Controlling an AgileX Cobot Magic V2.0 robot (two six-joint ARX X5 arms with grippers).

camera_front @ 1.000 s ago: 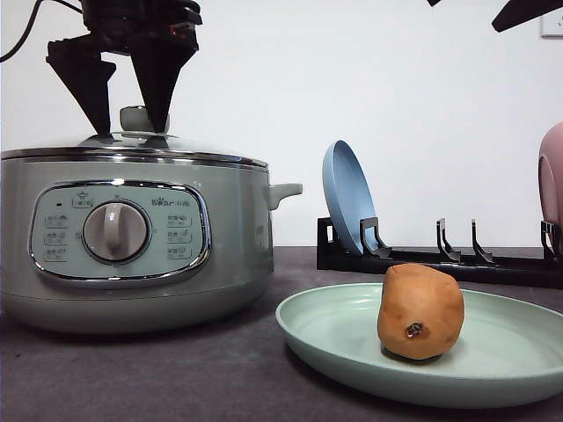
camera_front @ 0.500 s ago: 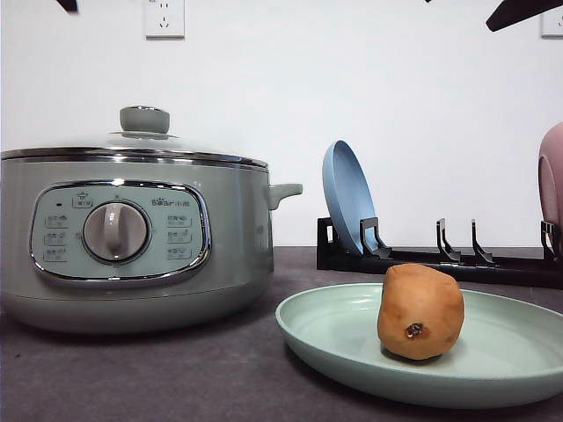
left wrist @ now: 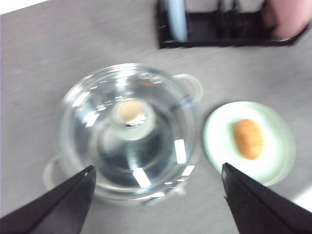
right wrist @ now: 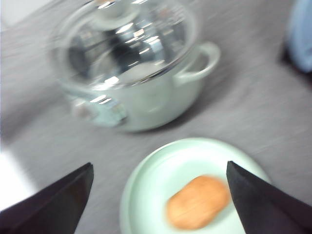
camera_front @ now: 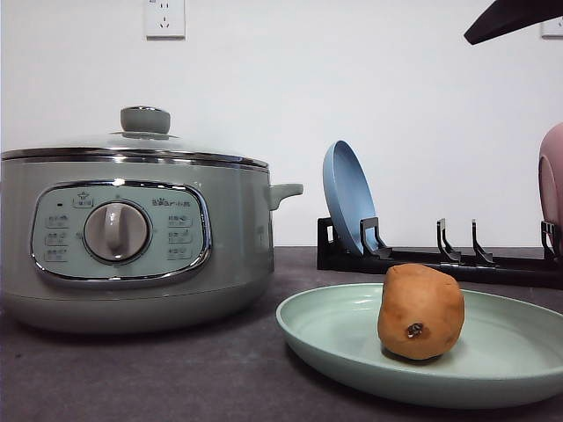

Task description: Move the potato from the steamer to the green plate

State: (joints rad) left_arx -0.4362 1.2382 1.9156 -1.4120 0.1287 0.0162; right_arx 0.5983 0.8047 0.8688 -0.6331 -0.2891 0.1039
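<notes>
front view, left claw (left wrist: 156, 195) gone from above steamer (camera_front: 132, 237), both claws wide open, empty, potato (camera_front: 420, 311) on green plate (camera_front: 352, 338)

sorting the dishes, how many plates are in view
3: the green plate flat on the table under the potato, the blue plate upright in the rack, the pink plate at its right end.

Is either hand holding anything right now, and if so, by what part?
Nothing is held. The left hand and right hand are both open and empty, and the potato rests on the green plate.
</notes>
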